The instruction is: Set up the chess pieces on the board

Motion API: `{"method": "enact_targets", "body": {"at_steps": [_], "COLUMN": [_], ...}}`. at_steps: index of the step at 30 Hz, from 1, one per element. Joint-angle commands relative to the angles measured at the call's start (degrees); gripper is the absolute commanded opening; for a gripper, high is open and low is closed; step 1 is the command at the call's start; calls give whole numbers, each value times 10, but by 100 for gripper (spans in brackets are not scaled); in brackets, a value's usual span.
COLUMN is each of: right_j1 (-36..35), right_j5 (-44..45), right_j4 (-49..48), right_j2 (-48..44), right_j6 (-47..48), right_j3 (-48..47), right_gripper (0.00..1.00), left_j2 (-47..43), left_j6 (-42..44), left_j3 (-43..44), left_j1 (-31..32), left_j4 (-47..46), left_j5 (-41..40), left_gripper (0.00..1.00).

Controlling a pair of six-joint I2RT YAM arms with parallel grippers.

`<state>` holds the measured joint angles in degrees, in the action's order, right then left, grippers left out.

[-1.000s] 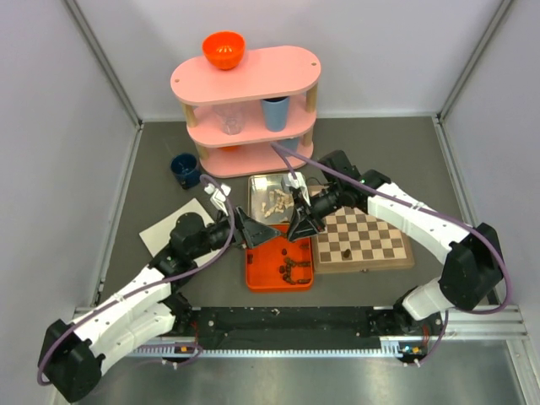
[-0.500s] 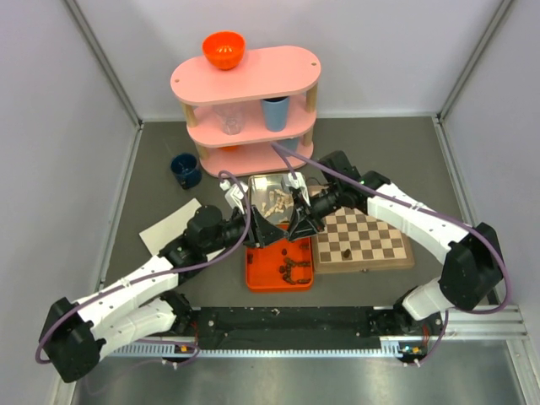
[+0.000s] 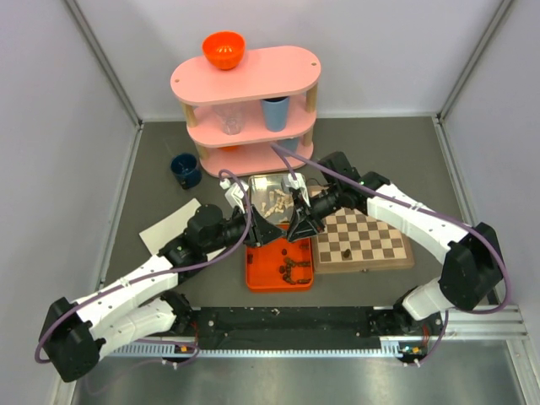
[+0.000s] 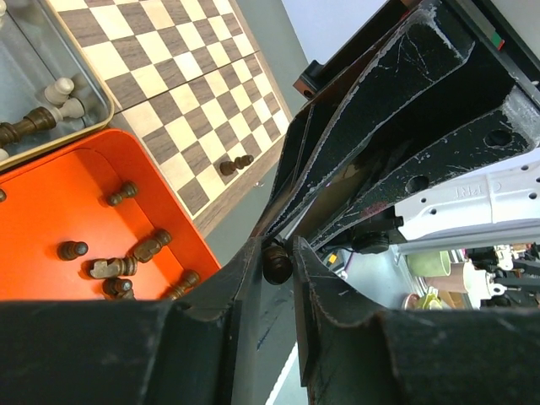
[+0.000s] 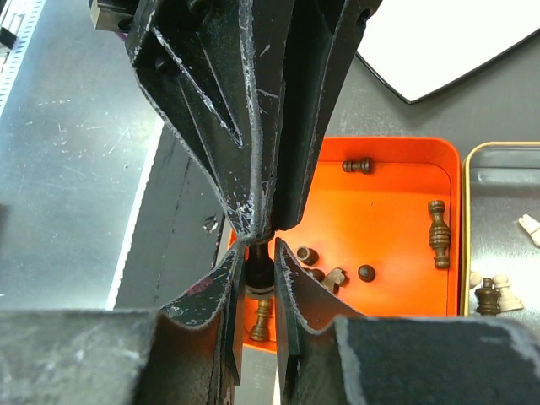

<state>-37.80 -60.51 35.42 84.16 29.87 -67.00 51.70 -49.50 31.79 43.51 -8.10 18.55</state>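
Starting at the left of the overhead view, we saw a white sheet [image 3: 160, 232] lying beside the left arm, a blue mug [image 3: 184, 170] further back and a pink shelf [image 3: 246, 80] behind that. The left gripper [image 4: 277, 251] hung over the orange tray [image 3: 263, 263]. Its fingers stood on either side of one dark chess piece [image 4: 276, 268], not yet clamping it. Several loose dark pieces [image 3: 292, 269] lay in the tray. Just behind the tray, the silver tin [image 3: 256, 187] held a heap of cream pieces [image 3: 274, 201]. The right gripper [image 5: 258, 256] faced the left one tip to tip above the tray. In its own wrist view, its fingers sat tight on that same dark chess piece, so the right gripper alone held it, clear of the tray floor. Further right, just beside the tray, lay the board [image 3: 375, 236]. It carried a lone dark piece [image 3: 346, 251] near its front edge. We could not tell whether that piece stood upright or lay on its side.
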Motion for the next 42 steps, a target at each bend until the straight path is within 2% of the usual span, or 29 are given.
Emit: {"method": "enact_targets", "body": {"at_steps": [1,4,13,19,24,26,27,30,31,34,36,42], "right_j1": [0,0,0,0,0,0,0,0,0,21,53,222], "right_j5": [-3,2,7,6,7,7,9,24,34,74,57,50], "right_j4": [-21,-23,-26,-30,-33,-33,-34,-35,-35,-33,-34,-45], "right_j2": [-10,-11,-11,-12,-12,-12,-13,-18,-26,-52,-66,-140], "right_j6": [1,-2,-5,-6,-7,-8,-8,-6,-3,16,13,-24], "right_j3": [1,1,3,5,8,9,10,13,13,22,28,36], "right_gripper": [7,7,8,9,11,14,16,34,48,78,83,84], "left_j2": [-3,-7,-17,-13,-10,-10,-9,-14,-16,-27,-34,-4], "left_j6": [12,13,16,17,19,19,19,26,34,57,68,91], "left_j3": [24,25,20,23,27,28,28,32,35,53,63,105], "left_j1": [2,3,2,3,2,3,3,2,3,2,2,12], "left_j4": [-7,-2,5,4,1,2,2,17,26,71,107,140], "left_j5": [9,9,6,9,15,14,14,7,-1,-18,-31,-20], "left_gripper": [29,37,34,22,0,0,0,0,0,0,0,0]}}
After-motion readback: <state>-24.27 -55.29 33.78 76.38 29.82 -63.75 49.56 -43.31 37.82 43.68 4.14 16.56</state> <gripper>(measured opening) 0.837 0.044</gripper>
